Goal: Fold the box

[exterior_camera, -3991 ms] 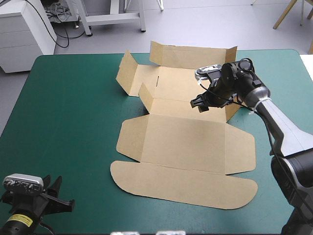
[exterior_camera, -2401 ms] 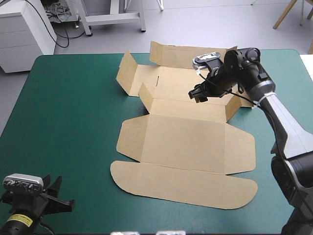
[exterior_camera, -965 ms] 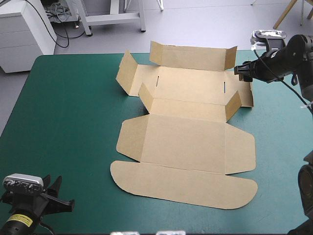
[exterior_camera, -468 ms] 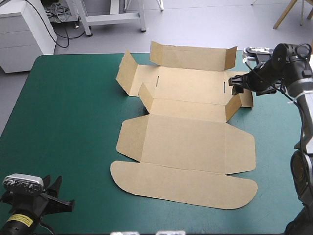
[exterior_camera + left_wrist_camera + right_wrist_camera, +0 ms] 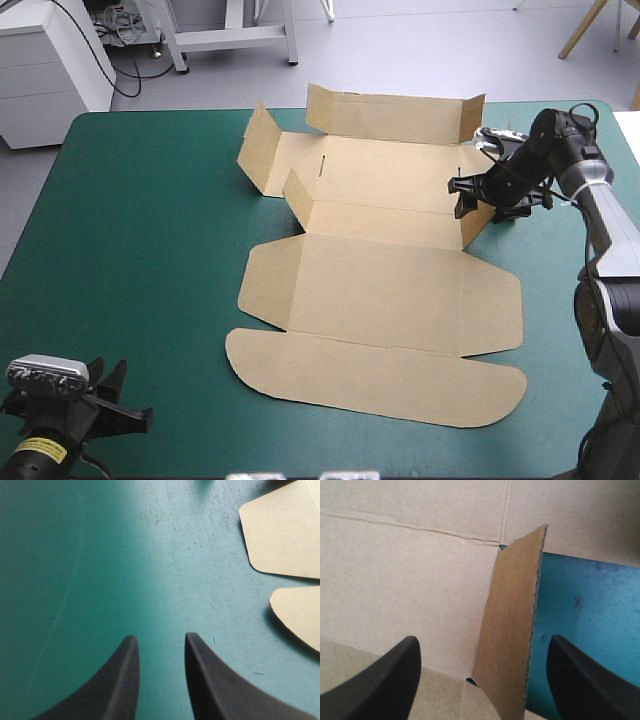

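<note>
One upright box flap [image 5: 512, 630] between spread right fingers [image 5: 380, 680].

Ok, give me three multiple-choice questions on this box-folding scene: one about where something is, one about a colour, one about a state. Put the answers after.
1. Where is the right gripper?
A) at the right end of the box
B) over the rounded near flap
C) at the table's near left corner

2. What colour is the box?
A) white
B) brown
C) black

3. How do the right gripper's fingers stand?
A) shut on the box
B) shut on nothing
C) open, either side of an upright flap

Answers:
1 A: the high view shows it at the raised corner on the box's right end.
2 B: the board is brown in every view.
3 C: the right wrist view shows the fingers wide apart with the flap standing between them.
</note>
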Tool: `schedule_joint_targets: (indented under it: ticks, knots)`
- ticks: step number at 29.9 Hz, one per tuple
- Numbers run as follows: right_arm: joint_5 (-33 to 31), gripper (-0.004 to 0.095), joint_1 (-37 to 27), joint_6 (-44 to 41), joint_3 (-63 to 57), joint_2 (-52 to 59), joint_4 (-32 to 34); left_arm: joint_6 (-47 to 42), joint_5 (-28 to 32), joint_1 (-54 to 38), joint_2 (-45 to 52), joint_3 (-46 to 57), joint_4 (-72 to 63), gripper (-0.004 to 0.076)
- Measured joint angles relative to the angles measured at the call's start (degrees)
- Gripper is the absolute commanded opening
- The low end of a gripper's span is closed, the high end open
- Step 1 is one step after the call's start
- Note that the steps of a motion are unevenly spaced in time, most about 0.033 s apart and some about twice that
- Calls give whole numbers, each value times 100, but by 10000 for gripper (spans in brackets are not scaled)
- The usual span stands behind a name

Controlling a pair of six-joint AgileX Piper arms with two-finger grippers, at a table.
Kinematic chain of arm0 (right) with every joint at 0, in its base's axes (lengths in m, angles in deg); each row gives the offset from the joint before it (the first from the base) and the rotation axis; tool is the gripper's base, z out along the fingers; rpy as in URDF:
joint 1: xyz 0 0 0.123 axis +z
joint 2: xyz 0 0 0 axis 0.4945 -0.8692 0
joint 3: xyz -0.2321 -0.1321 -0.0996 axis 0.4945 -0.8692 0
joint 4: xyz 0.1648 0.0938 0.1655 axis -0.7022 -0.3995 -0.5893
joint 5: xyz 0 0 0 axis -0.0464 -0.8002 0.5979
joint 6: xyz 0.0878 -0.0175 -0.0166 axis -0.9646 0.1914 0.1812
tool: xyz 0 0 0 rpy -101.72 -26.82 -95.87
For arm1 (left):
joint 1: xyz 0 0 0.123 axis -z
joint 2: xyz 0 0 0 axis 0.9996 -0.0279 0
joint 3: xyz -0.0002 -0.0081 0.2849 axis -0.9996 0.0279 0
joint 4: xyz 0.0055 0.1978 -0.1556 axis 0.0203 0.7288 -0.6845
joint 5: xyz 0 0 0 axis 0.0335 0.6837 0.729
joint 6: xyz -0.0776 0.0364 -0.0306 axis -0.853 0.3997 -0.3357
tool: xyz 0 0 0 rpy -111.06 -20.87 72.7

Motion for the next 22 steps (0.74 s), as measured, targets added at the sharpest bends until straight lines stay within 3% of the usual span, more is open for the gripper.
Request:
schedule_joint_targets:
  ticks: [7,13,19,22]
  knots:
    - [67,305,45,-11,0,-199,0,0,0,0,0,0,0,220]
    - [227,256,50,-11,0,-213,17,0,0,0,0,0,0,220]
    - [441,-18,50,5,0,-213,172,0,0,0,0,0,0,220]
    - [519,-4,50,37,0,-213,170,0,0,0,0,0,0,220]
